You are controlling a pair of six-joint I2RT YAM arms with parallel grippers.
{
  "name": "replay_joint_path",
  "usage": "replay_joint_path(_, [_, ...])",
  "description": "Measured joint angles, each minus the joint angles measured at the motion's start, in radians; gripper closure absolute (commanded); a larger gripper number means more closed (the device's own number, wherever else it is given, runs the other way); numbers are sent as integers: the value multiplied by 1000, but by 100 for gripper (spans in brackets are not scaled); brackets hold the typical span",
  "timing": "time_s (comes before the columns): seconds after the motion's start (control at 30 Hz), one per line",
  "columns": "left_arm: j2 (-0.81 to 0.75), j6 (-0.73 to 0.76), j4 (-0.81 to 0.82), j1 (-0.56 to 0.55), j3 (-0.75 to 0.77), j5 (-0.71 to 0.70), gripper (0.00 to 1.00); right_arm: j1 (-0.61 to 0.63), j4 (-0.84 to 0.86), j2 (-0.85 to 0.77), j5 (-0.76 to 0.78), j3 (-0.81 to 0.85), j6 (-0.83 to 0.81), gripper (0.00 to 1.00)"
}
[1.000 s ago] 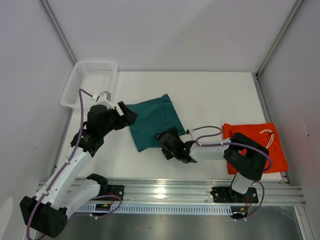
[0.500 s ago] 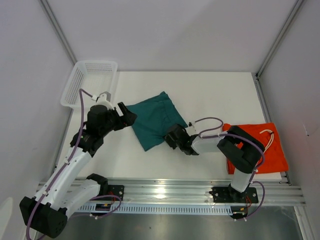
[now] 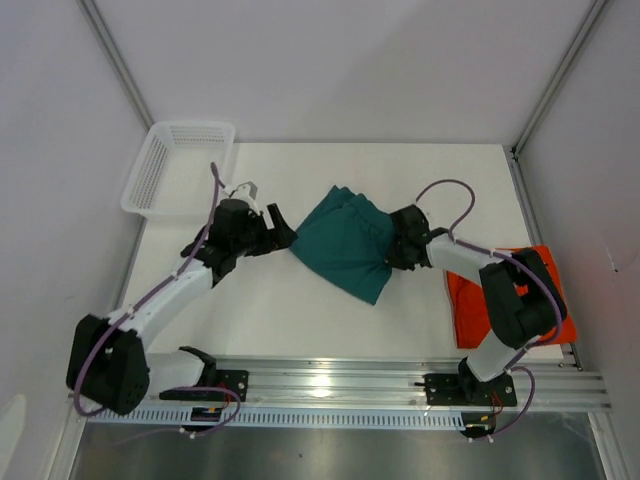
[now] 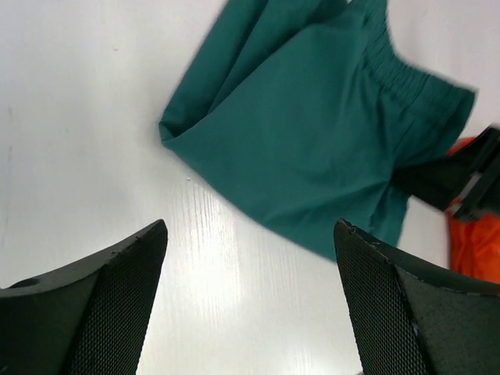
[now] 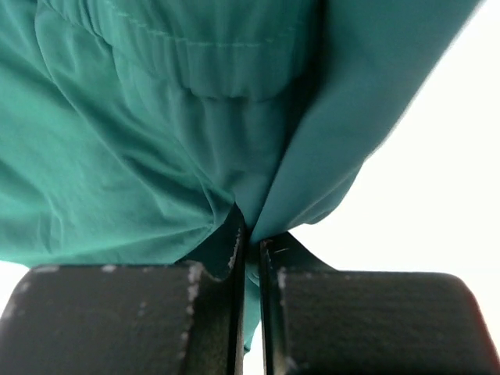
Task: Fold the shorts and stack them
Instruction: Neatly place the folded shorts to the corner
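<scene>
Table (image 3: 300, 320): we see a white top that carries both pairs of shorts, with the two arms reaching in from the near edge.

Teal shorts (image 3: 345, 240): we find them near the middle of the table, between the two grippers. They are bunched and creased rather than flat, with one point of cloth trailing toward the near edge. The left wrist view (image 4: 312, 141) shows them lying on the white surface with a folded corner toward the left gripper. The right wrist view (image 5: 156, 117) is almost filled with their fabric.

Orange shorts (image 3: 468, 315): we see them at the near right of the table, partly hidden under the right arm (image 3: 505, 290) and apart from the teal pair. A small orange patch shows at the edge of the left wrist view (image 4: 476, 250).

Basket (image 3: 140, 175): we note a white mesh basket at the far left corner, well apart from both pairs.

Right gripper (image 3: 392, 245): we see it at the right edge of the teal shorts. Its fingers are pressed almost together with a fold of teal cloth pinched in the slit between them (image 5: 251, 250).

Left gripper (image 3: 283, 237): we see it just beside the left corner of the teal shorts. Its fingers are spread wide, with only bare table between them (image 4: 250, 226).
</scene>
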Motion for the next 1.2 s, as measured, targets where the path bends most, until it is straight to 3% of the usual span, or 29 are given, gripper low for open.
replay_joint_path(0.23, [357,114,72,-6,175,66,6,-88,-133,204,-29,266,-285,94])
replay_joint_path(0.43, [590,189,208,44,369,256,9,-106,-136,235,-71,303,-392,92])
replay_joint_path(0.63, [788,237,208,92,581,336,14,-129,-137,259,-108,332,-436,93])
replay_joint_path(0.9, [902,265,192,84,637,398,26,-153,-139,295,-146,377,-459,94])
replay_joint_path(1.13, [921,288,171,56,637,422,55,-167,-140,318,-180,404,-459,94])
replay_joint_path(1.2, [921,290,170,50,637,429,59,-169,-140,320,-186,406,-459,94])
